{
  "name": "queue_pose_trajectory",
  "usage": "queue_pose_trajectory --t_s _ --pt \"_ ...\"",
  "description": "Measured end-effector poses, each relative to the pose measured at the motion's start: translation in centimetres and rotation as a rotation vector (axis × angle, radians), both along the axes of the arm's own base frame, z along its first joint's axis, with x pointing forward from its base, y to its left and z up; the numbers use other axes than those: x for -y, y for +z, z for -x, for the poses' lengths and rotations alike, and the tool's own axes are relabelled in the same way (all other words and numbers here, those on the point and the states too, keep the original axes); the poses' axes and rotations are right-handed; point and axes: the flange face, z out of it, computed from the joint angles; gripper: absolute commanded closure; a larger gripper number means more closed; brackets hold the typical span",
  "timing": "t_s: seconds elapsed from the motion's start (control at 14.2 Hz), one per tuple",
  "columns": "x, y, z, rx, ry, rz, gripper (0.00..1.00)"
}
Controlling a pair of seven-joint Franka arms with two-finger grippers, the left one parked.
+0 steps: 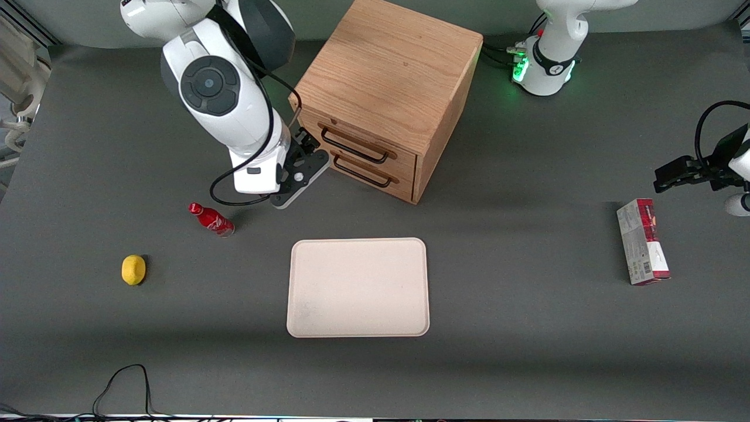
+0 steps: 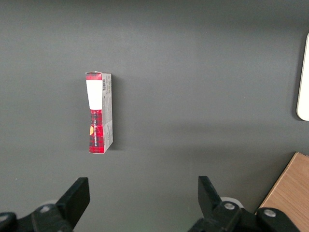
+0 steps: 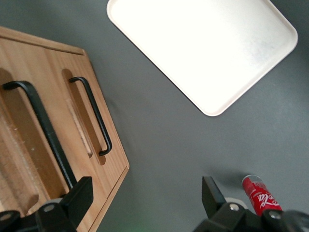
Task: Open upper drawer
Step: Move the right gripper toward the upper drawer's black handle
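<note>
The light oak cabinet (image 1: pixel 387 70) stands with its two drawers facing the front camera at an angle. The upper drawer (image 1: pixel 375 142) sits flush and closed, its thin black wire handle (image 1: pixel 354 146) (image 3: pixel 41 128) above the lower drawer's handle (image 1: pixel 362 173) (image 3: pixel 92 115). My right gripper (image 1: pixel 304 143) (image 3: pixel 145 198) is open, high in front of the cabinet, at the end of the upper handle that lies toward the working arm's end of the table. One finger (image 3: pixel 77 198) overlaps that handle's end in the right wrist view. Nothing is between the fingers.
A cream tray (image 1: pixel 358 287) (image 3: pixel 207 43) lies nearer the front camera than the cabinet. A red cola bottle (image 1: pixel 211 219) (image 3: pixel 260 195) lies close to my gripper, and a yellow lemon (image 1: pixel 133 269) lies nearer the camera. A red-and-white box (image 1: pixel 643 241) (image 2: pixel 99 112) lies toward the parked arm's end.
</note>
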Motion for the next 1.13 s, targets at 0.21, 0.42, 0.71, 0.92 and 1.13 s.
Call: queue_pose_trajectory --t_s 0.21,0.42,0.71,0.92,1.13 --pt "-1.3 0.2 0.9 -0.001 0.051 -0.003 0.0" --pt "-2.3 0.0 2.0 -0.021 0.133 0.0 0.0" --pt "-4.6 -0.9 3.6 -0.04 0.237 0.002 0.0" --pt "-6.0 -3.0 4.2 -0.066 0.27 0.022 0.0" --pt "-7.6 -5.2 4.9 -0.075 0.317 0.067 0.0"
